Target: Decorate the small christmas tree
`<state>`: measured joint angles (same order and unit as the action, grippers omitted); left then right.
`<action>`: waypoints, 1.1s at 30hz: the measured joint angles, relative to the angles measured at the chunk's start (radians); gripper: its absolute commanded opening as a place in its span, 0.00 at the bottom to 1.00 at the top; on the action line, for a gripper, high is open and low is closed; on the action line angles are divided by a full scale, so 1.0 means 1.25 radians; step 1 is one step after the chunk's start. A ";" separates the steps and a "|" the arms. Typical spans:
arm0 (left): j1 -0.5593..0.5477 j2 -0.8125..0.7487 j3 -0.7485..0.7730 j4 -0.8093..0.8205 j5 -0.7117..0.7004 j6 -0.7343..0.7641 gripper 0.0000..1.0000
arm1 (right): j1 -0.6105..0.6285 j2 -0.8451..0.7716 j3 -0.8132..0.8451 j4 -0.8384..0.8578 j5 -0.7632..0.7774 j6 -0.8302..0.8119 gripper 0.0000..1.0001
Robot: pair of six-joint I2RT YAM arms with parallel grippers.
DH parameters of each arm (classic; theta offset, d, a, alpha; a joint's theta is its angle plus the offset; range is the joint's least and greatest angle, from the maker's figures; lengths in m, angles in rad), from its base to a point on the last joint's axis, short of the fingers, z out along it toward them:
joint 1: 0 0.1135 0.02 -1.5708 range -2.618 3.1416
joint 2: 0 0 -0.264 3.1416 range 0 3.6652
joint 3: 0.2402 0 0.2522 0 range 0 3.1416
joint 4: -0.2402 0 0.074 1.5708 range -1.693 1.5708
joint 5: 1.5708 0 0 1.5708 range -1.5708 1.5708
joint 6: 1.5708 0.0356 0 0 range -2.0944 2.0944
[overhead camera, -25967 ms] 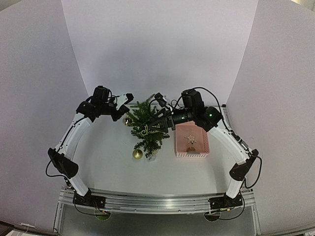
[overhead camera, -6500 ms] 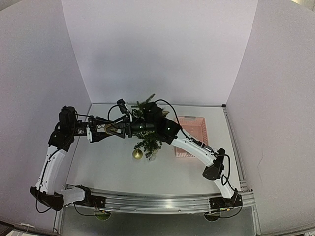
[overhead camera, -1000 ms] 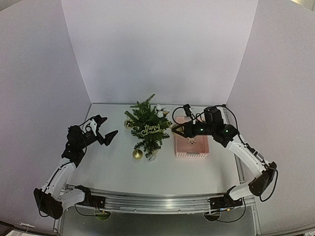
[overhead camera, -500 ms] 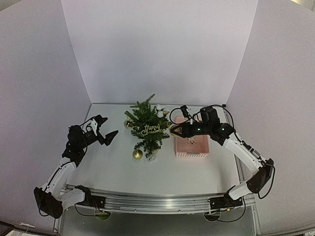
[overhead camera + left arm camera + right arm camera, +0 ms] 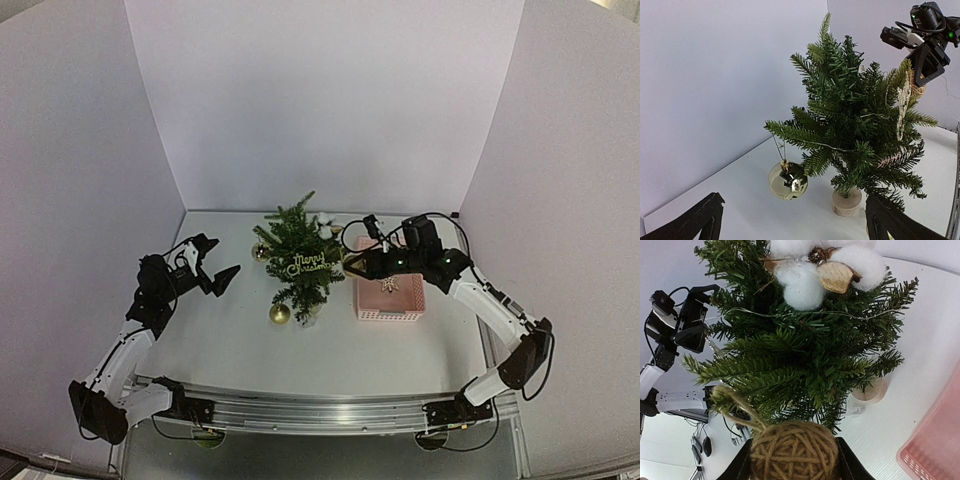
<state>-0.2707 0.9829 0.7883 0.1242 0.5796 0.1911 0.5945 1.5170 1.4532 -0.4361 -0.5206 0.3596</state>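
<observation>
A pink basket (image 5: 404, 300) sits on the table (image 5: 230, 345) just to the right of the small christmas tree (image 5: 300, 258), and it holds one pale star-shaped ornament (image 5: 388, 285). The tree stands upright on its pale base (image 5: 846, 201) at the middle of the table.

On the tree hang two gold baubles (image 5: 279, 314), one on its left side and one low at its front. There is also one gold "Merry Christmas" sign (image 5: 307, 265) across its front and a cluster of white cotton puffs (image 5: 805, 287) on its far side.

The right gripper (image 5: 354, 264) is at the tree's right edge, its jaws half closed and pinching one brown twine ball (image 5: 794, 449), whose loop lies against the needles. The left gripper (image 5: 218, 262) hangs well to the left of the tree, jaws spread wide and holding nothing.
</observation>
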 measured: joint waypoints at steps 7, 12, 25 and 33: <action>0.000 0.000 0.000 0.000 0.000 0.002 1.00 | 0.000 0.006 0.000 0.001 -0.002 0.002 0.45; 0.000 0.000 0.000 0.000 0.000 0.003 1.00 | 0.000 0.018 0.000 0.001 -0.003 0.006 0.48; 0.000 0.000 0.000 0.000 0.000 0.014 1.00 | 0.000 0.018 0.013 0.001 -0.002 0.007 0.60; 0.000 0.000 0.000 0.000 0.000 0.015 1.00 | 0.000 0.018 0.013 0.001 -0.002 0.008 0.66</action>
<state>-0.2707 0.9829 0.7883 0.1246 0.5797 0.2096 0.5945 1.5394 1.4700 -0.4343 -0.5235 0.3696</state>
